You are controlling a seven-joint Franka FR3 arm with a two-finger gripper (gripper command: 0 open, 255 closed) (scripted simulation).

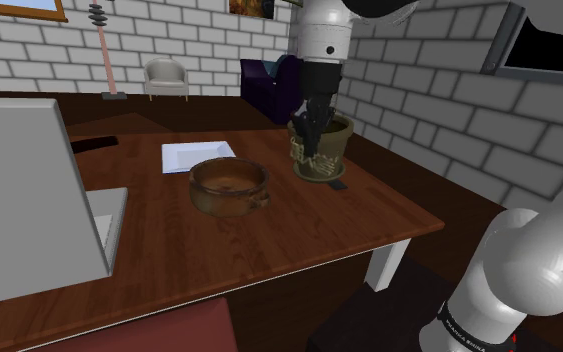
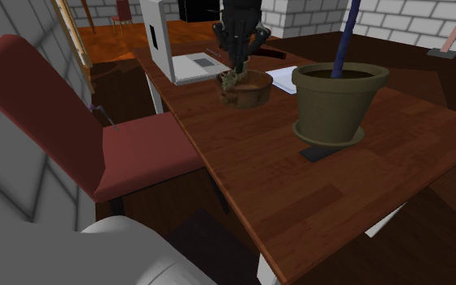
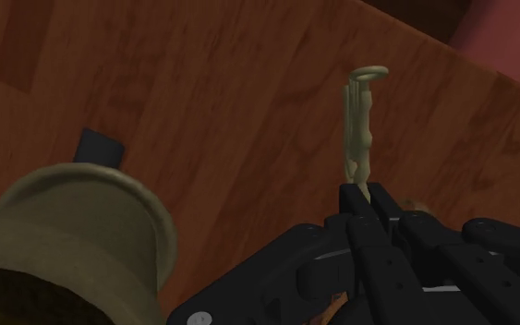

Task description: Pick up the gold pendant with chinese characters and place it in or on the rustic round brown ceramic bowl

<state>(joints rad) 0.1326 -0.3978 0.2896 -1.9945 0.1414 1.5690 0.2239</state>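
Hand [image 3: 367, 196] clamped on the pale gold pendant [image 3: 359, 129], which dangles from the fingertips, off the counter [image 1: 269, 240]. In the shoulder view it hangs in front of the olive flower pot [image 1: 337, 140], at 2 o'clock from the brown bowl [image 1: 229, 186].

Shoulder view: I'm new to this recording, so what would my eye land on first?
The black gripper above the wooden table, clasping a pale gold pendant that dangles before an olive flower pot. Next, the brown bowl to the shoulder view's left of it.
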